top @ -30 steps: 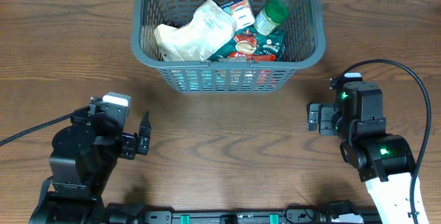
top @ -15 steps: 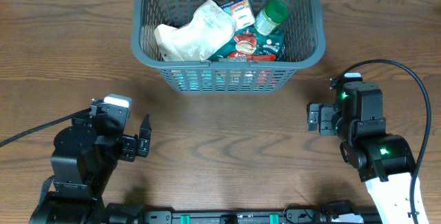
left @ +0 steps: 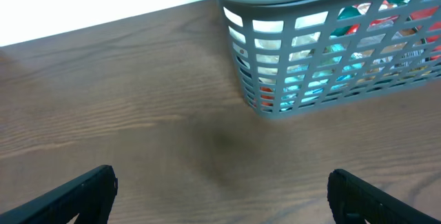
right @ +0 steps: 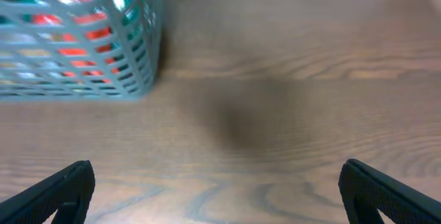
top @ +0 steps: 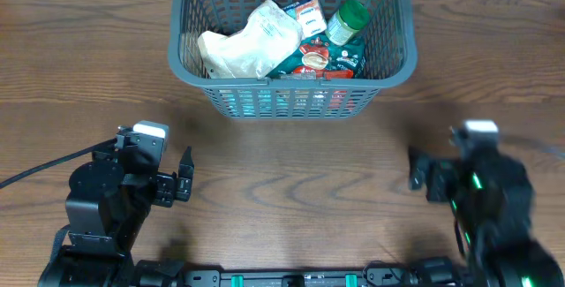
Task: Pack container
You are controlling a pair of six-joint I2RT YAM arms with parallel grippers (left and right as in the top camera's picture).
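Observation:
The dark grey slotted basket [top: 393, 62] stands at the back middle of the table. It holds a pale crumpled bag [top: 250, 40], red and green packets [top: 322, 59] and a green-lidded jar [top: 349, 20]. It also shows in the left wrist view [left: 324, 58] and the right wrist view [right: 89, 52]. My left gripper [top: 184, 183] is open and empty at the front left. My right gripper [top: 417, 174] is open and empty at the front right, blurred by motion. Both wrist views show wide-apart fingers [left: 76, 193] [right: 393, 193] over bare wood.
The wooden table [top: 291, 163] runs under both arms. A black cable [top: 44, 170] trails left from the left arm. A white wall edge [left: 83, 3] lies behind the table.
My right arm has moved toward the front and slightly right, and is blurred. The left arm and the basket have not moved.

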